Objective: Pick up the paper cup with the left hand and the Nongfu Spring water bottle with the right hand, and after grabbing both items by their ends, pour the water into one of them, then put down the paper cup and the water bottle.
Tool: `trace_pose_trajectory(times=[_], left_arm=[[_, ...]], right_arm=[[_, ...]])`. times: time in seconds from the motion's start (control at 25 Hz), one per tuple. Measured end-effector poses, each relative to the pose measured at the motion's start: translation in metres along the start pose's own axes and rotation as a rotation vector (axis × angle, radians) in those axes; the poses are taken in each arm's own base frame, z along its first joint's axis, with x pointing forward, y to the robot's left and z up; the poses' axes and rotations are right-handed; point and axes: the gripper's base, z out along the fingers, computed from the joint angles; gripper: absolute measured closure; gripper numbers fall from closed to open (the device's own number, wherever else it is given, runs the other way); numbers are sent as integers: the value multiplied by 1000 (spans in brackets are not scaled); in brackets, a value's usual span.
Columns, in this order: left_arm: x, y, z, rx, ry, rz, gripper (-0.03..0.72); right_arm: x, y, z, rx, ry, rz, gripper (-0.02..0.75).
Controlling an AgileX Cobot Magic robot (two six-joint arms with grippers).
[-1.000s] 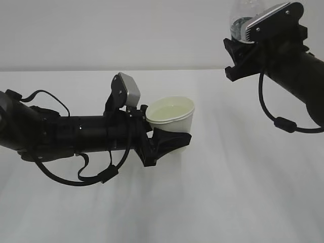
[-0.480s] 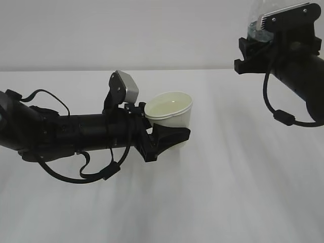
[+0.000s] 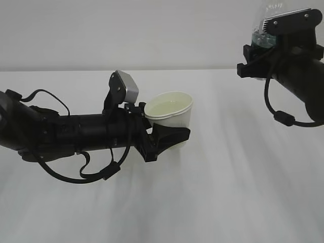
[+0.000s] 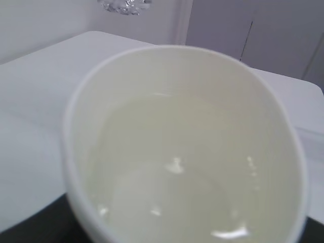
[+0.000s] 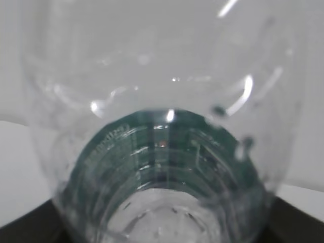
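One paper cup [image 3: 171,117], holding pale water [image 3: 169,106], sits clamped in the left pincer [image 3: 164,136] above the white tabletop [image 3: 228,192]. Well apart at upper right, the right pincer [image 3: 263,53] grips the Nongfu Spring water bottle [image 3: 266,30] near its green label.

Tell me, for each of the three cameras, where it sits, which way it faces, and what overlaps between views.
Exterior: beside the table at a slight downward slant; both black arms, the left hand around the small white paper cup, the right hand holding the clear ribbed green-labelled bottle high.
Left wrist: just behind the cup, looking into the clear water; black fingers at the bottom edge.
Right wrist: tight against the bottle; dark fingers at the lower corners.
Shared: exterior and left wrist both show the filled cup.
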Motion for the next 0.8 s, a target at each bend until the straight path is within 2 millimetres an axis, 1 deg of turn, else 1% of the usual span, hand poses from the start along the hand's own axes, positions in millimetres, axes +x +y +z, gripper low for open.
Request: trace_pose_trajectory(times=[0.12,0.24,0.56,0.8], left_arm=[[0,0,0,0,0,0,238],[0,0,0,0,0,0,238],[0,0,0,0,0,0,238],[0,0,0,0,0,0,238]], right_arm=[[6,1,2,-2,17,-2,272],[17,4,6,-6,46,-4,272],[42,9,18,21,46,5,272],[64,11,24,46,60,52,272]])
